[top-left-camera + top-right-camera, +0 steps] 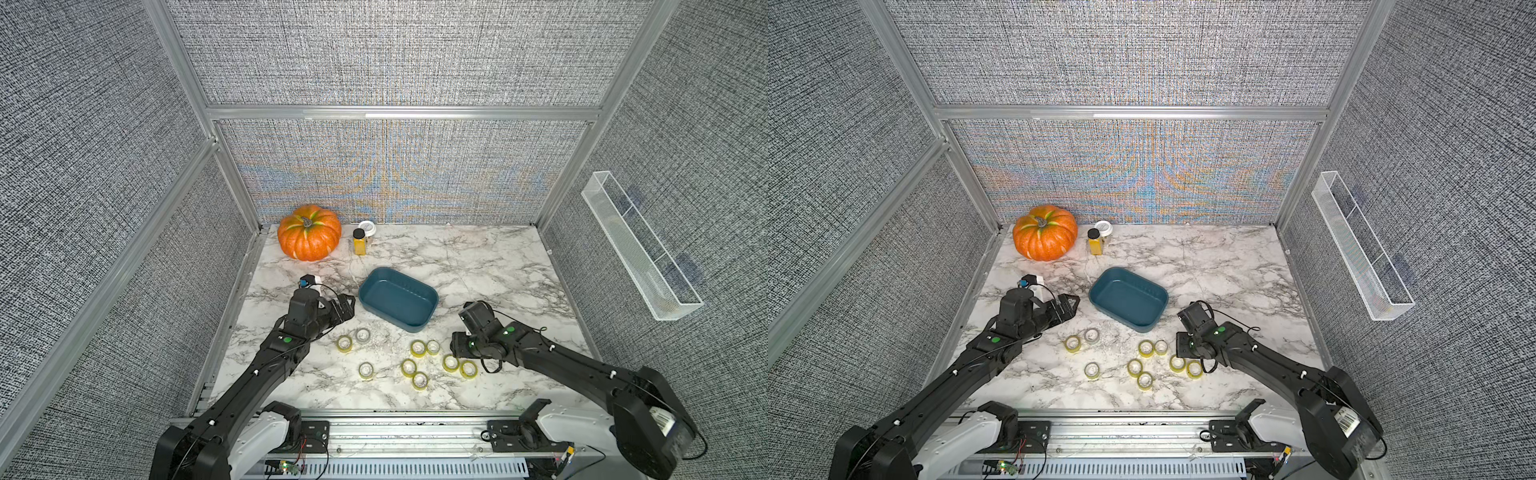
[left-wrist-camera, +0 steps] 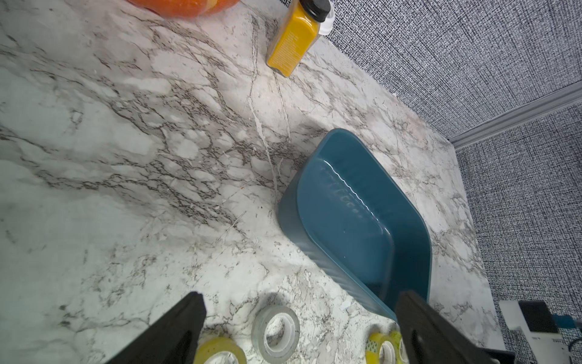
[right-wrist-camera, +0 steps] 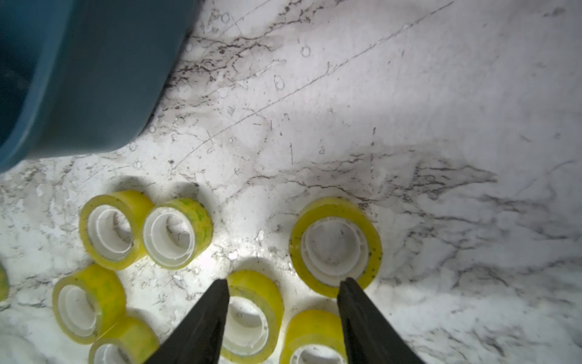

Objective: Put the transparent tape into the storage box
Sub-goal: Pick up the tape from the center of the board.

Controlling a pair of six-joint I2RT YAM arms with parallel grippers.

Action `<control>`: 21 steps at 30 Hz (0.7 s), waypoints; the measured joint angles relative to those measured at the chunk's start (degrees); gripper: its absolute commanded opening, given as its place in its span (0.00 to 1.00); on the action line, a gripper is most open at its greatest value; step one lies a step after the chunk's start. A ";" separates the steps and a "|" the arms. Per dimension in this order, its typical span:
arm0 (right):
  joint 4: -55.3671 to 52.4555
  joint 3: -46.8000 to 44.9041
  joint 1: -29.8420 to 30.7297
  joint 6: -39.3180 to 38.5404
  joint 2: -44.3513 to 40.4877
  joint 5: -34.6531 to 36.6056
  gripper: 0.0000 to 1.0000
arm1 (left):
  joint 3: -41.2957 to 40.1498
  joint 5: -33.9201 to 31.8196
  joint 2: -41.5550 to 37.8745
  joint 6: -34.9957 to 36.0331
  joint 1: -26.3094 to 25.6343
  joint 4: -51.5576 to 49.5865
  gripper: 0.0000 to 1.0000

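The teal storage box (image 1: 398, 300) (image 1: 1128, 299) sits empty mid-table. Two clear transparent tape rolls (image 1: 363, 335) (image 1: 365, 370) lie flat in front of it among several yellow rolls (image 1: 417, 348). My left gripper (image 1: 350, 304) (image 2: 301, 294) is open just left of the box; the nearer clear tape (image 2: 275, 334) lies on the table between and below its fingers, untouched. My right gripper (image 1: 454, 353) (image 3: 284, 281) points down over the right cluster with its jaws apart. Two yellow rolls (image 3: 252, 315) (image 3: 315, 337) sit between its fingers. Whether the fingers touch them I cannot tell.
An orange pumpkin (image 1: 309, 232), a yellow spice bottle (image 1: 359, 242) and a white-lidded jar (image 1: 368, 227) stand at the back left. A small white and black camera is mounted on my left wrist. A white mesh divided tray (image 1: 640, 249) hangs on the right wall.
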 measured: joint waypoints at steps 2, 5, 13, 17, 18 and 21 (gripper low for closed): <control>0.11 0.52 0.20 -0.37 1.55 0.68 0.57 | 0.00 -0.20 0.00 -0.11 -0.35 0.07 1.00; 0.11 0.57 0.63 -0.44 3.28 1.60 0.57 | 0.20 -0.48 0.11 -0.15 -0.72 0.02 1.00; 1.25 0.11 2.34 -0.33 7.76 4.39 0.54 | 1.20 -1.25 1.36 -0.20 -1.86 0.09 1.00; 1.77 0.96 3.50 0.31 9.88 6.54 0.38 | 1.44 -1.49 1.27 -0.37 -2.58 0.02 1.00; 2.16 0.98 3.76 0.55 10.05 6.95 0.34 | 1.49 -1.70 1.11 -0.42 -2.69 -0.13 1.00; 2.84 0.70 4.11 0.96 9.84 7.52 0.20 | 1.75 -2.47 0.39 -0.85 -2.89 -0.42 1.00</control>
